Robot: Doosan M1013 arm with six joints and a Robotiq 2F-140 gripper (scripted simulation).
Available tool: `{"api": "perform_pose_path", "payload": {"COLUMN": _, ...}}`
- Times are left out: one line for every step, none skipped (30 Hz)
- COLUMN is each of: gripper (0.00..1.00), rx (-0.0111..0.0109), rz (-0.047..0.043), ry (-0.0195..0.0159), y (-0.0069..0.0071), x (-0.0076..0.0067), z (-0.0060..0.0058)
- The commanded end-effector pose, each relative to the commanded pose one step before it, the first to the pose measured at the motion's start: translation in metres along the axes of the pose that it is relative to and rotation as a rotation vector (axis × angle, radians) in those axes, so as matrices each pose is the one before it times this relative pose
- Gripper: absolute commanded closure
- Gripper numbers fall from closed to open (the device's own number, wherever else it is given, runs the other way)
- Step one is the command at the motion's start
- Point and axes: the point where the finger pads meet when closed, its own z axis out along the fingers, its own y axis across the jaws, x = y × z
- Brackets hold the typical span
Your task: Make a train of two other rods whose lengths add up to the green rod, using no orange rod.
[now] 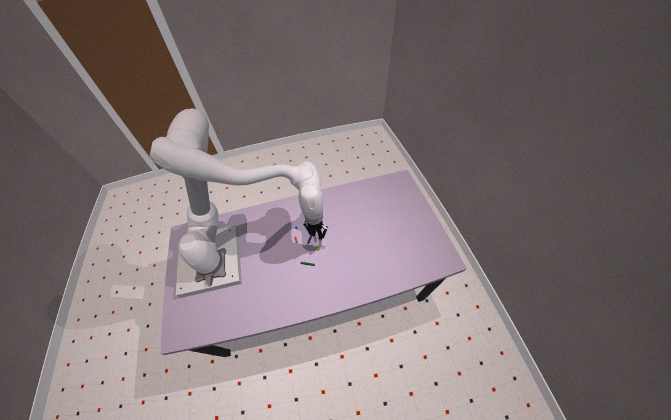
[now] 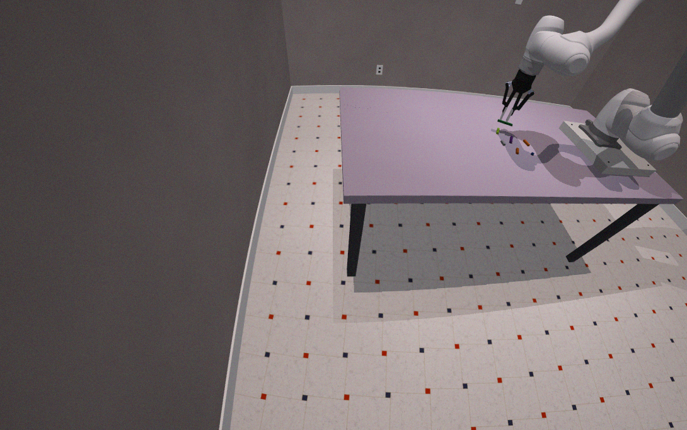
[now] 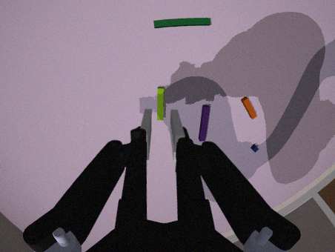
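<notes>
My fingers (image 1: 317,242) (image 2: 503,120) are nearly tog., a narrow gap, nothing held. Lime rod (image 1: 319,246) (image 2: 498,130) (image 3: 160,104) lies on the surface (image 1: 385,222) (image 2: 405,152) (image 3: 74,74) just beyond the tips, long axis running approx. parallel to both pads.

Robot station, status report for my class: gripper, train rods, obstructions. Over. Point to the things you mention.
Black two-finger gripper (image 1: 317,241) (image 2: 504,120) (image 3: 161,120) narrowly open, empty. Lime rectangular rod (image 1: 319,246) (image 2: 498,130) (image 3: 160,105) and short grey rod (image 2: 503,142) apart, train unbuilt. Purple rectangular rod (image 1: 309,239) (image 2: 511,139) (image 3: 204,123) nearby, not between fingers.

This looks like a robot lab: a big white robot arm (image 1: 237,174) (image 2: 557,49) is on a purple table (image 1: 375,222) (image 2: 415,152).
</notes>
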Motion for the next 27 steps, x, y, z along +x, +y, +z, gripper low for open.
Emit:
{"api": "perform_pose_path", "payload": {"gripper": 0.85, "rx": 0.00001, "rz": -0.00003, "ry": -0.00022, "y": 0.00002, "x": -0.00003, "z": -0.00012}}
{"api": "perform_pose_path", "payload": {"gripper": 0.85, "rx": 0.00000, "rz": 0.00000, "ry": 0.00000, "y": 0.00000, "x": 0.00000, "z": 0.00000}}
{"api": "perform_pose_path", "payload": {"gripper": 0.85, "rx": 0.00000, "rz": 0.00000, "ry": 0.00000, "y": 0.00000, "x": 0.00000, "z": 0.00000}}
{"api": "perform_pose_path", "payload": {"gripper": 0.85, "rx": 0.00000, "rz": 0.00000, "ry": 0.00000, "y": 0.00000, "x": 0.00000, "z": 0.00000}}
{"api": "perform_pose_path", "payload": {"gripper": 0.85, "rx": 0.00000, "rz": 0.00000, "ry": 0.00000, "y": 0.00000, "x": 0.00000, "z": 0.00000}}
{"api": "perform_pose_path", "payload": {"gripper": 0.85, "rx": 0.00000, "rz": 0.00000, "ry": 0.00000, "y": 0.00000, "x": 0.00000, "z": 0.00000}}
{"api": "perform_pose_path", "payload": {"gripper": 0.85, "rx": 0.00000, "rz": 0.00000, "ry": 0.00000, "y": 0.00000, "x": 0.00000, "z": 0.00000}}
{"api": "perform_pose_path", "payload": {"gripper": 0.85, "rx": 0.00000, "rz": 0.00000, "ry": 0.00000, "y": 0.00000, "x": 0.00000, "z": 0.00000}}
{"api": "perform_pose_path", "payload": {"gripper": 0.85, "rx": 0.00000, "rz": 0.00000, "ry": 0.00000, "y": 0.00000, "x": 0.00000, "z": 0.00000}}
{"api": "perform_pose_path", "payload": {"gripper": 0.85, "rx": 0.00000, "rz": 0.00000, "ry": 0.00000, "y": 0.00000, "x": 0.00000, "z": 0.00002}}
{"api": "perform_pose_path", "payload": {"gripper": 0.85, "rx": 0.00000, "rz": 0.00000, "ry": 0.00000, "y": 0.00000, "x": 0.00000, "z": 0.00004}}
{"api": "perform_pose_path", "payload": {"gripper": 0.85, "rx": 0.00000, "rz": -0.00001, "ry": 0.00000, "y": 0.00000, "x": 0.00000, "z": 0.00008}}
{"api": "perform_pose_path", "payload": {"gripper": 0.85, "rx": -0.00001, "rz": -0.00001, "ry": -0.00001, "y": 0.00000, "x": 0.00000, "z": 0.00013}}
{"api": "perform_pose_path", "payload": {"gripper": 0.85, "rx": -0.00001, "rz": -0.00001, "ry": -0.00001, "y": 0.00000, "x": 0.00000, "z": 0.00019}}
{"api": "perform_pose_path", "payload": {"gripper": 0.85, "rx": -0.00001, "rz": -0.00002, "ry": -0.00001, "y": 0.00000, "x": 0.00000, "z": 0.00026}}
{"api": "perform_pose_path", "payload": {"gripper": 0.85, "rx": -0.00002, "rz": -0.00002, "ry": -0.00002, "y": 0.00000, "x": 0.00000, "z": 0.00033}}
{"api": "perform_pose_path", "payload": {"gripper": 0.85, "rx": -0.00002, "rz": -0.00003, "ry": -0.00002, "y": 0.00000, "x": 0.00000, "z": 0.00041}}
{"api": "perform_pose_path", "payload": {"gripper": 0.85, "rx": -0.00002, "rz": -0.00004, "ry": -0.00003, "y": 0.00000, "x": 0.00000, "z": 0.00049}}
{"api": "perform_pose_path", "payload": {"gripper": 0.85, "rx": -0.00003, "rz": -0.00004, "ry": -0.00003, "y": 0.00000, "x": 0.00001, "z": 0.00057}}
{"api": "perform_pose_path", "payload": {"gripper": 0.85, "rx": -0.00003, "rz": -0.00005, "ry": -0.00004, "y": 0.00000, "x": 0.00001, "z": 0.00066}}
{"api": "perform_pose_path", "payload": {"gripper": 0.85, "rx": 0.00000, "rz": 0.00000, "ry": 0.00000, "y": 0.00000, "x": 0.00000, "z": 0.00000}}
{"api": "perform_pose_path", "payload": {"gripper": 0.85, "rx": 0.00000, "rz": 0.00000, "ry": 0.00000, "y": 0.00000, "x": 0.00000, "z": 0.00000}}
{"api": "perform_pose_path", "payload": {"gripper": 0.85, "rx": -0.00004, "rz": -0.00006, "ry": -0.00004, "y": 0.00000, "x": 0.00001, "z": 0.00075}}
{"api": "perform_pose_path", "payload": {"gripper": 0.85, "rx": -0.00004, "rz": -0.00006, "ry": -0.00004, "y": 0.00000, "x": 0.00001, "z": 0.00083}}
{"api": "perform_pose_path", "payload": {"gripper": 0.85, "rx": 0.00000, "rz": 0.00000, "ry": 0.00000, "y": -0.00001, "x": 0.00001, "z": 0.00091}}
{"api": "perform_pose_path", "payload": {"gripper": 0.85, "rx": 0.00000, "rz": 0.00000, "ry": 0.00000, "y": -0.00001, "x": 0.00001, "z": 0.00100}}
{"api": "perform_pose_path", "payload": {"gripper": 0.85, "rx": 0.00000, "rz": 0.00000, "ry": 0.00000, "y": -0.00001, "x": 0.00001, "z": 0.00108}}
